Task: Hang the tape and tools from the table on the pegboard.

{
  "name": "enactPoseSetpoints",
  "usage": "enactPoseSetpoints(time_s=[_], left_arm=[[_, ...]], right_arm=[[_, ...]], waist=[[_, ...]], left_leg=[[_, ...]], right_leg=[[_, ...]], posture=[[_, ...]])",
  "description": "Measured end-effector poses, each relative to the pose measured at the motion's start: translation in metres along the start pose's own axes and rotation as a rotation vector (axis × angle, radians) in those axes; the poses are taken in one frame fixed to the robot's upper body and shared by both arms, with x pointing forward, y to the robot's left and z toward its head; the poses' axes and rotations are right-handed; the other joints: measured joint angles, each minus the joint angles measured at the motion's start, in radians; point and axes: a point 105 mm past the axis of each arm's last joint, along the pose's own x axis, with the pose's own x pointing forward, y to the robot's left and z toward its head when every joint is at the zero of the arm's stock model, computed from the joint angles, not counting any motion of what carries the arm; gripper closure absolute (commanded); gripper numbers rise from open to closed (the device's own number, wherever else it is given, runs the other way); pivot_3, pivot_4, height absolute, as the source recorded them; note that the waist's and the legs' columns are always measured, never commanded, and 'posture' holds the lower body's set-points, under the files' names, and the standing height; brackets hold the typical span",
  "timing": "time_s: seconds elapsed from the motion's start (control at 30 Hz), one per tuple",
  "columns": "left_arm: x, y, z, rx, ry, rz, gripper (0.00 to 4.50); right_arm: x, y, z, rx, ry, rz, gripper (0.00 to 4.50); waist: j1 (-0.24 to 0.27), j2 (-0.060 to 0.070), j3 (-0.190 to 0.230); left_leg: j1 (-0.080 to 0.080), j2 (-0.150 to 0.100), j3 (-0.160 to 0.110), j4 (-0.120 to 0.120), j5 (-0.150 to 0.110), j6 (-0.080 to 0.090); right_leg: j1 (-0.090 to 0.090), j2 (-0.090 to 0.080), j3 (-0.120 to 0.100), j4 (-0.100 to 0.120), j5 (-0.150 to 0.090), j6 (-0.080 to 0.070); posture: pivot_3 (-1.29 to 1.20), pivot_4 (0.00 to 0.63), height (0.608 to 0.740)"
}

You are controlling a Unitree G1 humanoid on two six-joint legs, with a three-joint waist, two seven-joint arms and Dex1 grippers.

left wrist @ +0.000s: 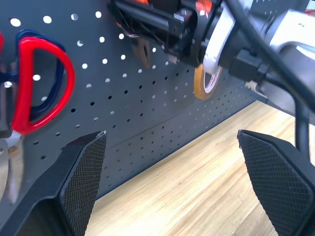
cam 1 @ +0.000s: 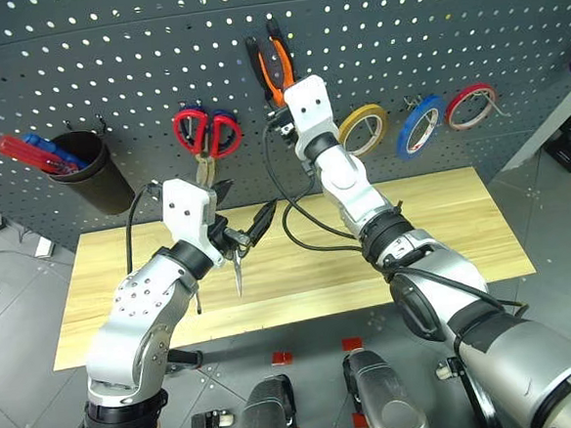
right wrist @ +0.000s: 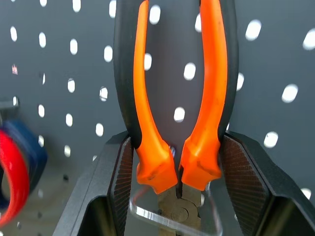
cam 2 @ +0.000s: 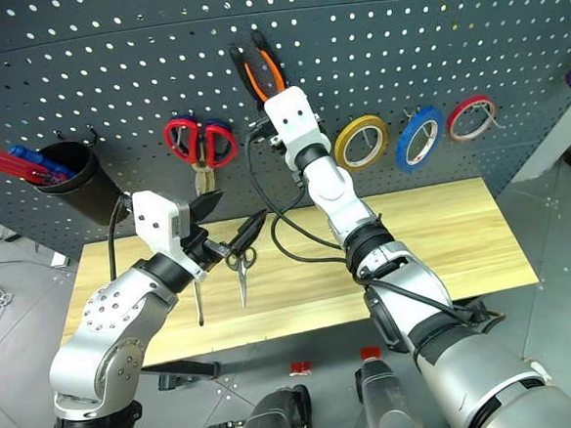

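Nearest the robot, on the light wood counter [cam 1: 444, 232], the small black-handled scissors [cam 2: 241, 265] and the slim screwdriver [cam 2: 198, 303] lie close together toward its left half, both apart from the end effectors. Just above them hovers the left end effector [cam 1: 239, 220], its two black fingers [left wrist: 83, 172] spread wide with nothing between them; through the gap the left wrist view shows bare counter and the foot of the board.

Farther back, the right arm reaches up and forward to the pegboard [cam 1: 449, 36]. Its right end effector [right wrist: 174, 172] pinches the orange-handled pliers [cam 1: 271, 66] low on the grips, one ribbed pad against each handle, the dark jaws pointing down toward the wrist and the handles rising against the perforated panel. Whether the pliers rest on a hook cannot be told.

On the pegboard itself, left of the pliers, hang the red-handled scissors [cam 1: 206, 133], and farther left a black cup [cam 1: 94, 169] holding red and blue handles. Right of the pliers hang three rings in a row: the yellow tape ring [cam 1: 363, 129], the blue tape [cam 1: 419, 125] and a red-and-white tape ring [cam 1: 470, 106].
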Motion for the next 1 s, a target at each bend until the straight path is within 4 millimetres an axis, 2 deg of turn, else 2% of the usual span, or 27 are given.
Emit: enactPoseSetpoints(time_s=[0.17, 0.27, 0.37, 0.4, 0.47, 0.57, 0.67, 0.83, 0.9, 1.0], left_arm=[[0.000, 0.003, -0.002, -0.002, 0.002, 0.032, 0.00], [-0.002, 0.007, -0.011, -0.025, 0.029, 0.077, 0.00], [-0.007, 0.010, -0.030, -0.072, 0.092, 0.126, 0.00], [-0.010, 0.012, -0.035, -0.086, 0.113, 0.147, 0.00], [-0.012, 0.015, -0.041, -0.094, 0.135, 0.175, 0.00], [-0.014, 0.018, -0.047, -0.087, 0.159, 0.205, 0.00], [-0.019, 0.025, -0.065, -0.085, 0.243, 0.259, 0.00], [-0.035, 0.039, -0.119, -0.132, 0.534, 0.414, 0.00], [-0.034, 0.039, -0.134, -0.160, 0.617, 0.431, 0.00], [-0.029, 0.037, -0.148, -0.192, 0.674, 0.439, 0.00]], right_arm=[[-0.002, -0.001, -0.002, 0.011, 0.006, -0.004, 2.16], [-0.006, -0.002, -0.008, 0.024, 0.030, -0.006, 1.17], [-0.022, -0.001, -0.039, 0.045, 0.143, 0.002, 0.20], [-0.030, 0.000, -0.050, 0.052, 0.180, 0.006, 0.04], [-0.038, -0.001, -0.059, 0.058, 0.213, 0.011, 0.04], [-0.040, -0.006, -0.048, 0.051, 0.186, 0.030, 0.04], [-0.051, 0.000, -0.036, 0.059, 0.184, 0.129, 0.04], [-0.109, 0.034, -0.049, 0.182, 0.397, 0.412, 0.04], [-0.128, 0.045, -0.038, 0.208, 0.431, 0.531, 0.04], [-0.140, 0.056, -0.016, 0.226, 0.421, 0.638, 0.04]], waist=[[0.005, 0.000, 0.000], [0.008, 0.000, 0.000], [0.014, 0.000, 0.000], [0.015, 0.000, 0.000], [0.014, 0.000, 0.000], [0.013, 0.000, 0.000], [0.014, 0.000, 0.000], [0.017, 0.000, 0.001], [0.017, -0.001, 0.002], [0.016, -0.002, 0.002]], left_leg=[[0.000, 0.001, 0.000, 0.000, 0.000, 0.000], [0.001, 0.001, 0.000, 0.000, 0.000, 0.000], [0.000, 0.001, 0.000, -0.001, 0.000, 0.000], [-0.002, 0.001, 0.000, -0.001, 0.000, -0.001], [-0.004, 0.001, 0.000, -0.001, 0.001, -0.002], [-0.004, 0.001, 0.000, -0.001, 0.001, -0.002], [-0.003, 0.002, 0.000, -0.002, 0.000, 0.000], [-0.004, 0.002, -0.001, -0.002, 0.000, 0.000], [-0.003, 0.002, -0.001, -0.001, 0.000, 0.000], [-0.003, 0.002, -0.002, -0.001, 0.000, -0.001]], right_leg=[[0.000, 0.000, 0.000, 0.000, 0.000, 0.000], [0.001, 0.000, 0.000, 0.000, 0.000, 0.000], [0.000, 0.001, -0.001, 0.000, 0.000, 0.000], [-0.002, 0.000, 0.000, 0.000, 0.000, 0.000], [-0.004, 0.000, 0.000, 0.000, 0.000, 0.000], [-0.004, 0.001, 0.000, -0.001, 0.000, 0.000], [-0.003, 0.001, 0.000, -0.001, 0.000, 0.000], [-0.004, 0.002, 0.000, -0.001, 0.000, 0.000], [-0.003, 0.002, -0.001, 0.000, 0.000, 0.000], [-0.003, 0.002, -0.001, 0.000, 0.000, 0.000]], posture=[[-0.17, 0.291, 0.740], [-0.18, 0.284, 0.740], [-0.19, 0.282, 0.740], [-0.20, 0.278, 0.740], [-0.20, 0.278, 0.740], [-0.21, 0.279, 0.740], [-0.21, 0.284, 0.740], [-0.23, 0.295, 0.740], [-0.23, 0.299, 0.740], [-0.24, 0.303, 0.740]])
